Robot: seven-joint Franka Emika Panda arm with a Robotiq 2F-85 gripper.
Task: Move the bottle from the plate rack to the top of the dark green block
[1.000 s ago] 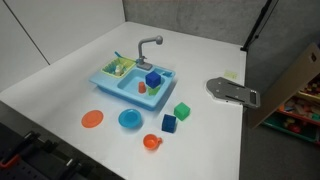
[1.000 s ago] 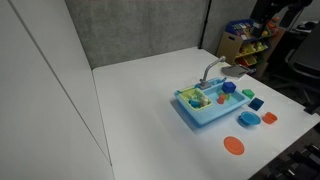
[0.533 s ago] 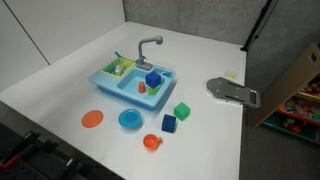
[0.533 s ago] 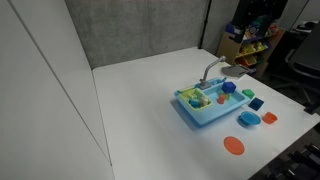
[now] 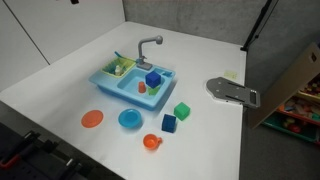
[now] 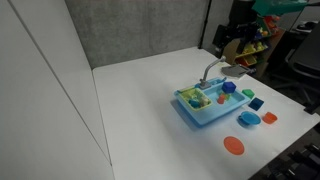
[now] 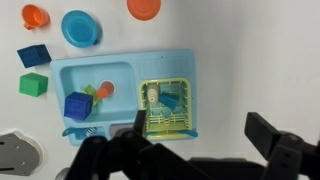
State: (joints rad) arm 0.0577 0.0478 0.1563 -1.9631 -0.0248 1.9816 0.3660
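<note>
No legible text, labels, brands or numbers in any view.

The gripper (image 7: 185, 150) is hanging high over the toy sink (image 7: 128, 75) and pointing pretty much straight down at it. Its jaws are sitting spread wide apart, and the dark fingers (image 7: 270, 140) are poking in from the bottom edge of the wrist view. In an exterior view the arm (image 6: 243, 25) is reaching in from up behind the sink, well apart from it
</note>
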